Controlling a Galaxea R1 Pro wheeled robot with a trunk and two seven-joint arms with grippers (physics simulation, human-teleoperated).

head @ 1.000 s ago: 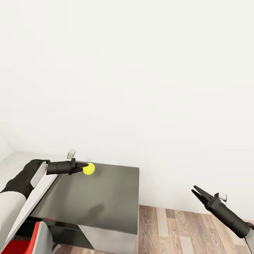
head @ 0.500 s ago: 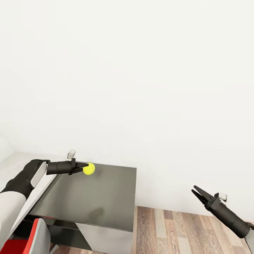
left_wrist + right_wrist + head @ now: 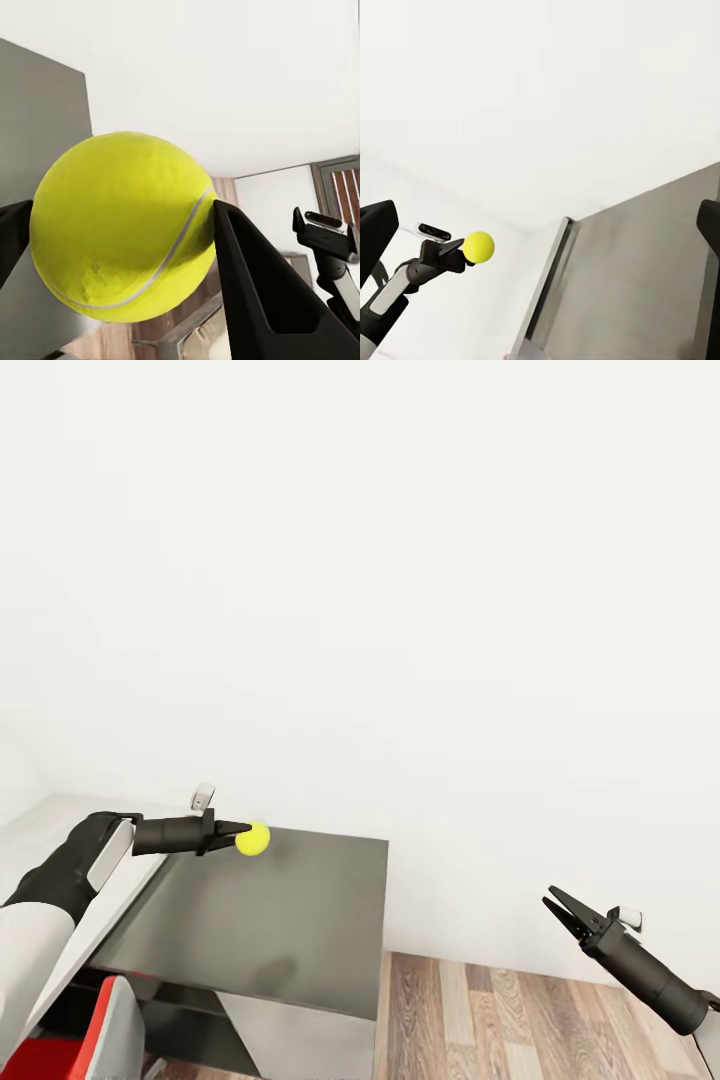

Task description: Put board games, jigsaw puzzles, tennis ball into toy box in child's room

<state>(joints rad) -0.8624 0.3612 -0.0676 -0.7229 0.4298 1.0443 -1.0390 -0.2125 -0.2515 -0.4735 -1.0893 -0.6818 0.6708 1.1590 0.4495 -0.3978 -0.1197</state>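
The left end effector (image 3: 236, 832) pinches the small yellow-green tennis ball (image 3: 252, 838) above the dark grey table (image 3: 280, 920); that fingertip hold looks shallow, perhaps slipping. The right end effector (image 3: 556, 905) hangs spread.

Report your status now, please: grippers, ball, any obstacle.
Left gripper shut on tennis ball, held above dark table end. Right gripper open, empty, over floor. Nothing blocking the ball.
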